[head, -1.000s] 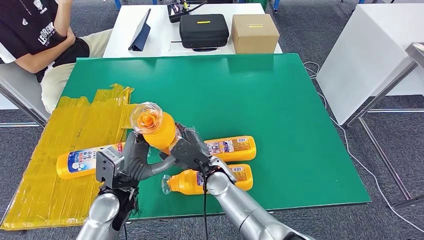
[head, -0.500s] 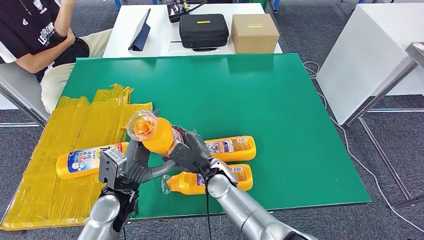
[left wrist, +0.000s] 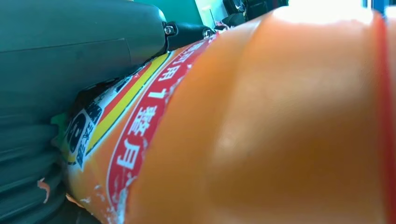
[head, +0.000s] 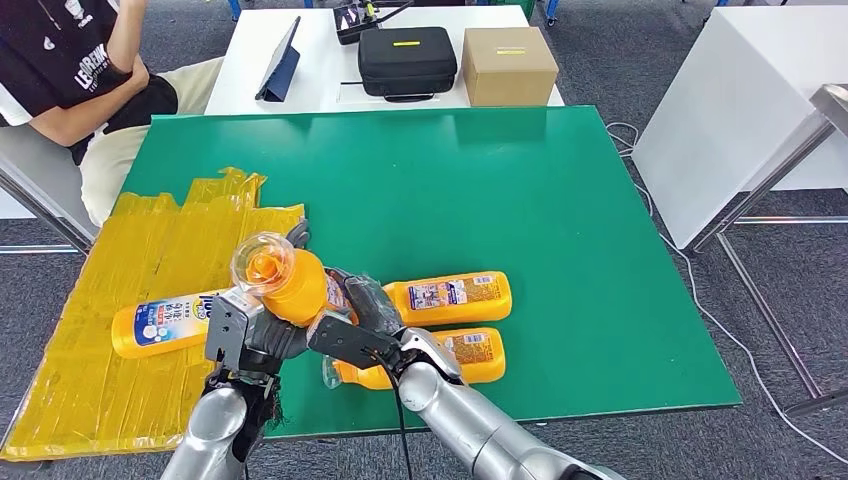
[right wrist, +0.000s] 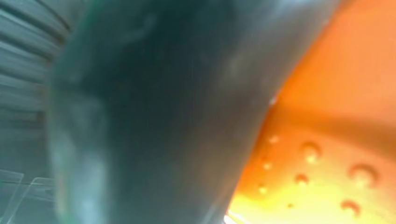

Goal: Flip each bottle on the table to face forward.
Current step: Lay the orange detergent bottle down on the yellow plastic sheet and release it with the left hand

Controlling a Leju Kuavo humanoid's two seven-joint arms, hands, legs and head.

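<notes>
1. Orange plastic bottle with a clear domed cap (head: 290, 283) is lifted above the green tabletop (head: 520, 200), cap tilted up, gripped by the right hand.
2. Left hand (head: 258, 335) is open beside it; right hand (head: 355, 322) clasps its labelled side.
3. Near the held bottle, three orange bottles lie flat: two (head: 455, 297) (head: 465, 355) on the green tabletop, one (head: 160, 325) on the yellow taped sheet (head: 120, 300).

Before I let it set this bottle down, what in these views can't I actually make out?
- Held bottle: its lower body, head view, hidden by both hands.
- Right hand fingers: right wrist view, blurred dark mass too close.
- Front bottle: neck end, head view, behind the right hand.
- Left hand finger placement: left wrist view, bottle blocks it.
</notes>
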